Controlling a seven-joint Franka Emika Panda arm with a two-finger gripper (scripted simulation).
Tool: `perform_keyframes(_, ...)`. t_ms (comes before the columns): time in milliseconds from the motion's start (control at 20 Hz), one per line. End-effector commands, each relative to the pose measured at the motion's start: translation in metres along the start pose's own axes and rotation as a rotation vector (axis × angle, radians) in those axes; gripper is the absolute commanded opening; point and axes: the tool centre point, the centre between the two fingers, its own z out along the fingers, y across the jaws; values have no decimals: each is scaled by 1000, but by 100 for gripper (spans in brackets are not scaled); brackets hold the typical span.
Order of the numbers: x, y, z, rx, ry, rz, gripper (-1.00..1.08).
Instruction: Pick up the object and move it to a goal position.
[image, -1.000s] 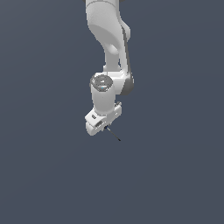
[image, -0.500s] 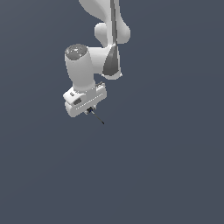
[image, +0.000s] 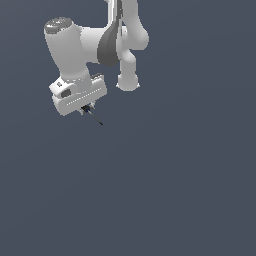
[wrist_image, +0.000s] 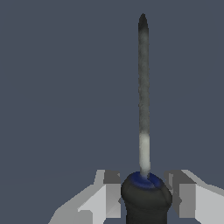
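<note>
**Gripper pinching the tiny screwdriver above a bare grey field**

The gripper (image: 86, 109) is sitting at the low end of the white arm (image: 75, 50), in the upper part of the exterior view toward that view's left. Its 2 fingers (wrist_image: 107, 194) are pressing in on the black handle of the screwdriver (wrist_image: 144, 192), 1 on each side, with the handle filling the gap between them in the wrist view.

The screwdriver is riding in that pinch, clear of any surface. A blue ring is showing where the handle meets the thin shaft, and the shaft is running straight out from the fingers, pale near the handle and darkening to a fine point. In the exterior view the tool (image: 95, 117) is reading as a short dark sliver slanting down toward that view's right from under the white hand.

Around it the plain slate-grey background (image: 175, 190) is filling both views.
</note>
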Motion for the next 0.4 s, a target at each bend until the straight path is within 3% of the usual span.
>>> perform_keyframes(0, -11, 3, -11, 0, 0, -1, -100)
perform_keyframes(350, -20, 8, -20, 0, -1, -1, -100)
